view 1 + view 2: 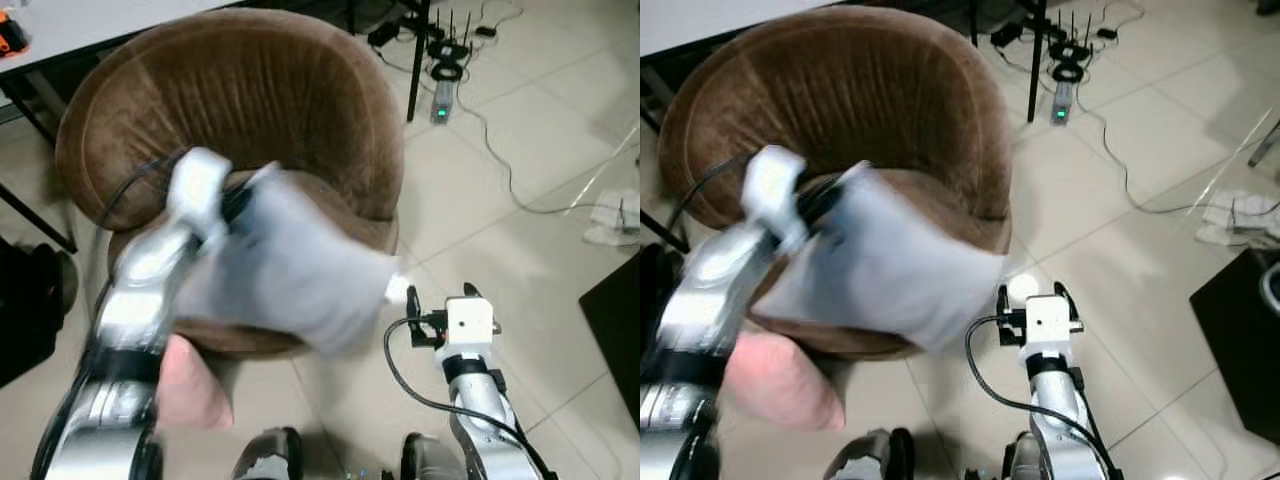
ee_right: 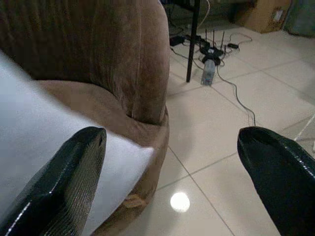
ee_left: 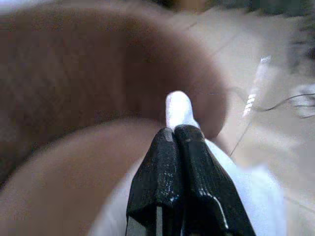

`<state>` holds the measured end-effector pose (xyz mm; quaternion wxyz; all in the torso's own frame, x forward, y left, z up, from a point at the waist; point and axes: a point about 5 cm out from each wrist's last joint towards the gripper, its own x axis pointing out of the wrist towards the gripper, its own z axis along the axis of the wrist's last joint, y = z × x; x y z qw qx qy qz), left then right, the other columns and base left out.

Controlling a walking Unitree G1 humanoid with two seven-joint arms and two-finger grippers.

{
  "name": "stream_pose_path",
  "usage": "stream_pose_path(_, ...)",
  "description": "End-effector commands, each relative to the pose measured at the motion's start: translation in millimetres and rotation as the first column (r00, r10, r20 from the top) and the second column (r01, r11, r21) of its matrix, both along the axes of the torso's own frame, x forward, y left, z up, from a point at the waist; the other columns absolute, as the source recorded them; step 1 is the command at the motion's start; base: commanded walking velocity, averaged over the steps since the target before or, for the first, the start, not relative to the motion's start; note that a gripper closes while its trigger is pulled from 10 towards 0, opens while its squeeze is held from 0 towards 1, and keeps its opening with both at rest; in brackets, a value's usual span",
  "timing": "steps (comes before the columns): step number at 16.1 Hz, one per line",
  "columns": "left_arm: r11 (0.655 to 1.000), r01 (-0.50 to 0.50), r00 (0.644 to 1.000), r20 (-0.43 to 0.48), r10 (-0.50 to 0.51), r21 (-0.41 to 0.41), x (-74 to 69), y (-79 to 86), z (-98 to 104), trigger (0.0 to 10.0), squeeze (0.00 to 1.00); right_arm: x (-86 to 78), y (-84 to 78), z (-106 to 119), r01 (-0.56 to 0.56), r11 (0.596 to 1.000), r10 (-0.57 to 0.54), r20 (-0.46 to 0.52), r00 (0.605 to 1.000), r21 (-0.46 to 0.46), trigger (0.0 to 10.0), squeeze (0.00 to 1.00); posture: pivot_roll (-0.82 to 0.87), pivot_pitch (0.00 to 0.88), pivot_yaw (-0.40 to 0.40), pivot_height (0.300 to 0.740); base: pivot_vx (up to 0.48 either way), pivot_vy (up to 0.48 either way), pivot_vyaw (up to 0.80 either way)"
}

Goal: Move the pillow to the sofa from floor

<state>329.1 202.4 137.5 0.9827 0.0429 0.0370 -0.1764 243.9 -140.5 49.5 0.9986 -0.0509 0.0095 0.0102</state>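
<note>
We take this for a lived-in room of a home or small office with glossy cream floor tiles (image 1: 520, 250). Its centrepiece is a round brown velvet tub chair (image 1: 250, 110). Behind the chair stands a white-topped table on thin black metal legs (image 1: 80, 25). Beside that chair, past one table leg, a small black router with upright antennas (image 1: 450, 45) sits among loose grey cables (image 1: 500, 150) trailing over the tiles.

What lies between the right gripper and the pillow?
Nothing: in the right wrist view, the open right gripper is right beside the pillow overhanging the sofa.
</note>
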Motion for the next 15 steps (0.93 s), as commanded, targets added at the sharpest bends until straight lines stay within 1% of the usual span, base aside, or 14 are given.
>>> stream_pose_path(1,0.999,-0.03,1.0,-0.005,0.03,-0.013,-3.2,1.9,0,10.0,0.0,-3.8,2.7,-3,-0.015,1.0,0.015,-0.022,1.0,0.01,10.0,0.0,0.07,0.132,0.088,0.74,0.0,0.0,0.0)
stream_pose_path(2,0.997,-0.075,0.997,-0.033,0.074,-0.015,-14.6,4.5,-9,10.0,0.0,-4.5,2.9,-3,-0.024,1.0,0.024,-0.026,0.999,0.012,10.0,0.0,0.08,0.132,0.082,0.74,0.0,0.0,0.0)
stream_pose_path(3,0.991,-0.133,0.989,-0.06,0.133,0.01,-34.6,-0.4,-20,10.0,0.0,-5.5,2.3,-2,-0.032,0.999,0.032,-0.032,0.999,0.012,10.0,0.0,0.09,0.13,0.07,0.74,0.0,0.0,0.0)
stream_pose_path(4,0.986,-0.168,0.983,-0.066,0.169,0.013,-42.5,-7.7,-21,10.0,0.0,-4.5,2.5,0,-0.038,0.999,0.039,-0.032,0.999,0.012,10.0,0.0,0.09,0.127,0.06,0.74,0.0,0.0,0.0)
stream_pose_path(8,0.98,-0.196,0.976,-0.093,0.196,0.01,-48.4,-18.0,-21,10.0,0.0,-1.3,4.9,5,-0.059,0.998,0.059,-0.025,0.998,0.001,10.0,0.0,0.1,0.123,0.045,0.74,0.0,0.0,0.0)
stream_pose_path(9,0.967,-0.252,0.962,-0.101,0.253,0.03,-52.3,-17.8,-20,10.0,0.0,-1.3,5.9,12,-0.071,0.997,0.071,0.007,0.997,0.005,10.0,0.0,0.1,0.121,0.039,0.74,0.0,0.0,0.0)
stream_pose_path(10,0.961,-0.274,0.956,-0.098,0.275,0.026,-53.7,-19.0,-17,10.0,0.0,-1.6,5.7,13,-0.07,0.998,0.07,0.003,0.998,0.005,10.0,0.0,0.09,0.122,0.036,0.74,0.0,0.0,0.0)
stream_pose_path(11,0.958,-0.285,0.955,-0.08,0.286,0.031,-53.6,-20.4,-12,10.0,0.0,-2.3,5.8,13,-0.071,0.997,0.071,-0.002,0.997,0.007,10.0,0.04,0.09,0.122,0.036,0.74,0.0,0.0,0.0)
stream_pose_path(12,0.959,-0.282,0.957,-0.068,0.284,0.034,-54.0,-23.1,-10,10.0,0.0,-3.9,5.6,10,-0.072,0.997,0.072,-0.018,0.997,0.015,10.0,0.05,0.09,0.125,0.034,0.74,0.0,0.0,0.0)
stream_pose_path(14,0.962,-0.27,0.96,-0.062,0.272,0.038,-56.3,-26.7,-12,10.0,0.0,-7.6,5.3,5,-0.077,0.997,0.078,-0.053,0.996,0.024,10.0,0.05,0.09,0.13,0.033,0.74,0.0,0.0,0.0)
stream_pose_path(15,0.963,-0.267,0.962,-0.045,0.269,0.039,-55.8,-25.6,-12,10.0,0.0,-8.5,5.6,4,-0.076,0.996,0.079,-0.062,0.995,0.036,10.0,0.04,0.09,0.129,0.032,0.74,0.0,0.0,0.0)
